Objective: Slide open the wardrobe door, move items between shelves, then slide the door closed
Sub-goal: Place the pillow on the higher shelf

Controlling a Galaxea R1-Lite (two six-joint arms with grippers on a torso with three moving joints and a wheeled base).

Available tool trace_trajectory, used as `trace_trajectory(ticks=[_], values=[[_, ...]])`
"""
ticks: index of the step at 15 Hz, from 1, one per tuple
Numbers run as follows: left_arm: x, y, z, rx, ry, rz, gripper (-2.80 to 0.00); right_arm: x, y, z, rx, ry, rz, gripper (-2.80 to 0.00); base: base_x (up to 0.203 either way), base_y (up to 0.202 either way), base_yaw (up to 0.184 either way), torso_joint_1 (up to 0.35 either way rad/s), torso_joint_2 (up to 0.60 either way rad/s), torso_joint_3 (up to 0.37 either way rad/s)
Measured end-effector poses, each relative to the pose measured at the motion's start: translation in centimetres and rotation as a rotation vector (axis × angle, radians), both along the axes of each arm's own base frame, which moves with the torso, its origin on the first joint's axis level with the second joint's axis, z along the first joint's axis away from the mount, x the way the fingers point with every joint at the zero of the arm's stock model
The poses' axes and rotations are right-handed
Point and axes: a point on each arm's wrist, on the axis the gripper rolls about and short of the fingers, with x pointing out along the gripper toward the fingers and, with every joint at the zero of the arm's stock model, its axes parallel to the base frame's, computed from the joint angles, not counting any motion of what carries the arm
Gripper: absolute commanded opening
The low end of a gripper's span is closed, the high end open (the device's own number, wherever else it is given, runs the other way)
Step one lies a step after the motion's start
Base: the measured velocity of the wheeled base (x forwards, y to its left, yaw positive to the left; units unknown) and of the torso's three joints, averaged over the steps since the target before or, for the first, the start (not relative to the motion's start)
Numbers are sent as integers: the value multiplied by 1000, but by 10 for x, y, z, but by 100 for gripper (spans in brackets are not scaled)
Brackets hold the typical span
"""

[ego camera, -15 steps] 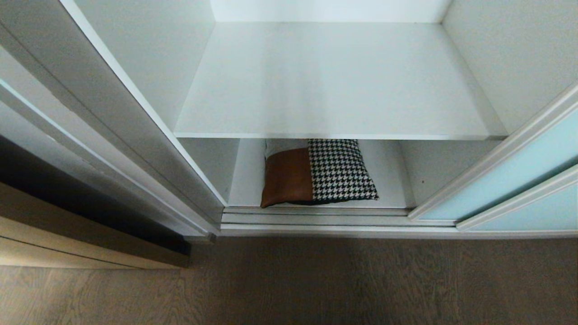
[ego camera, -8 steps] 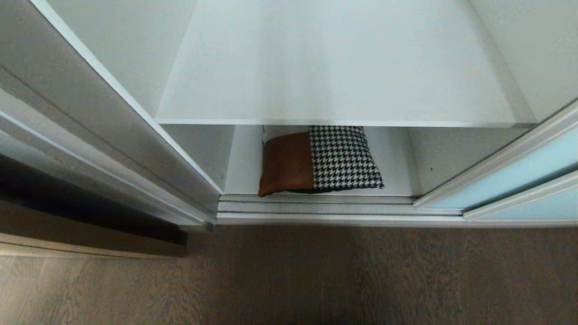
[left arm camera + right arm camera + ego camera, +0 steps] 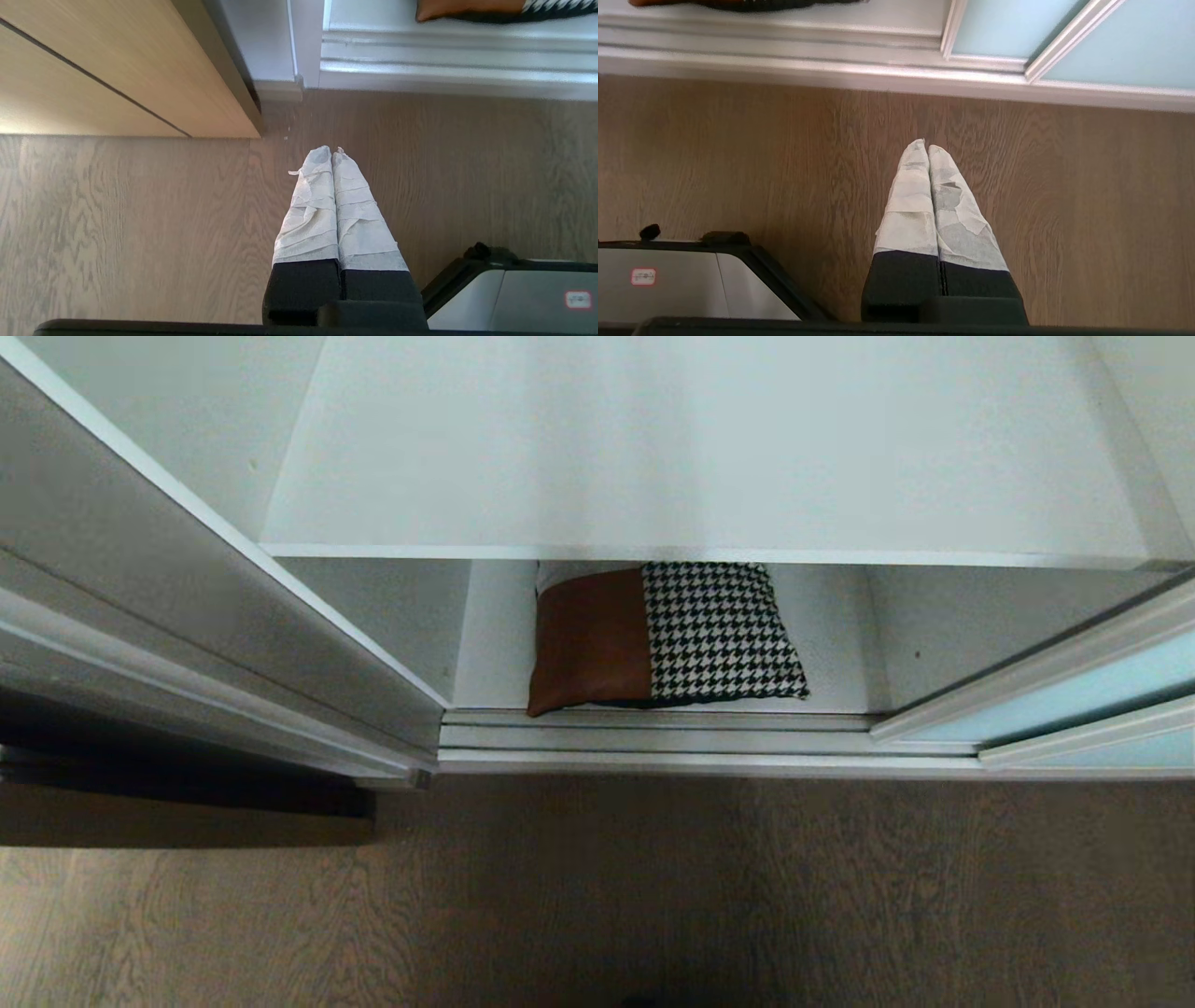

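Because the sliding wardrobe door (image 3: pixel 1074 695) is pushed off to the right, the cupboard is open and you can see inside. A cushion (image 3: pixel 663 635) lies flat on the bottom shelf (image 3: pixel 831 644), close to the front edge, so it looks easy to reach. Just above it, the upper shelf (image 3: pixel 700 448) has nothing on it. Both arms hang low over the wooden floor (image 3: pixel 597 896). Neither the left pincer (image 3: pixel 332 151) nor the right pincer (image 3: pixel 926 145) holds anything, and both are squeezed tight.

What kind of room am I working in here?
Likely a bedroom or dressing area: a built-in wardrobe with white shelves, a frosted aqua sliding door, a patchwork cushion and wood-look floor.
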Motion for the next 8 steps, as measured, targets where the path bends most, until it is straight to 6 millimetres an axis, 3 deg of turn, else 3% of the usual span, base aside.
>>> trace_trajectory(ticks=[5, 8], values=[[0, 0, 0, 0, -1, 0, -280, 0, 0, 0, 0, 0, 0, -280, 0, 0, 0, 2, 2, -189], [0, 0, 0, -1, -2, -1, -280, 0, 0, 0, 0, 0, 0, -280, 0, 0, 0, 3, 4, -49]])
